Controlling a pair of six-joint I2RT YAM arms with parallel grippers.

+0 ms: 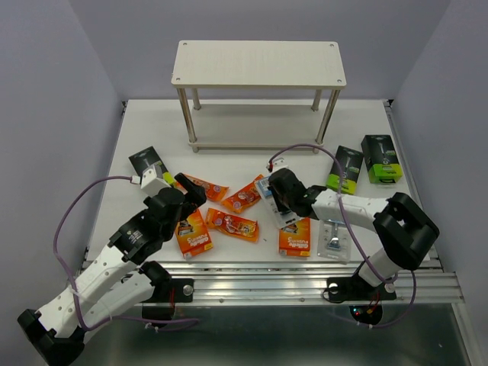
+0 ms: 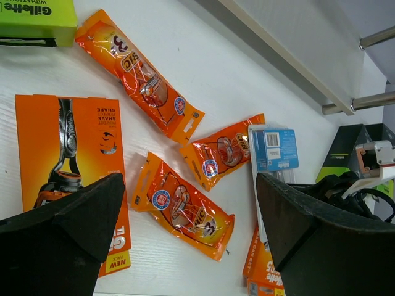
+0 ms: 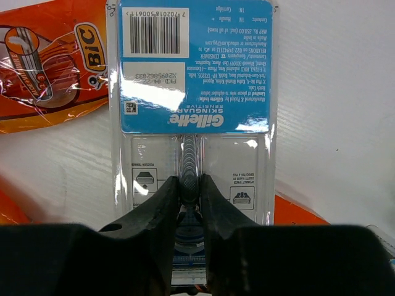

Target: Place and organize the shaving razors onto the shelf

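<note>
Black fingers of the right gripper (image 3: 189, 185) are pinched together on the raised razor handle of a clear blister pack with a blue card (image 3: 194, 74). The pack lies back-up on the white table (image 3: 333, 92), its barcode end pointing away from the jaws. An orange foil packet (image 3: 49, 68) lies left of that far end, against the pack's edge.

The left gripper (image 2: 188, 191) hovers above the table with its jaws wide apart. A flat orange box (image 2: 68, 142) lies below its left finger, and a second foil packet (image 2: 185, 206) lies between the two fingers. A third foil packet (image 2: 139, 74) lies beyond them, slanting toward a lime-green box (image 2: 37, 21) at the far left.

Two black-and-lime boxes (image 1: 345, 169) stand to the right of the right jaws. Farther off, beyond both grippers and well apart from them, stands the two-tier pale wooden shelf on thin silver legs (image 1: 258, 62).
</note>
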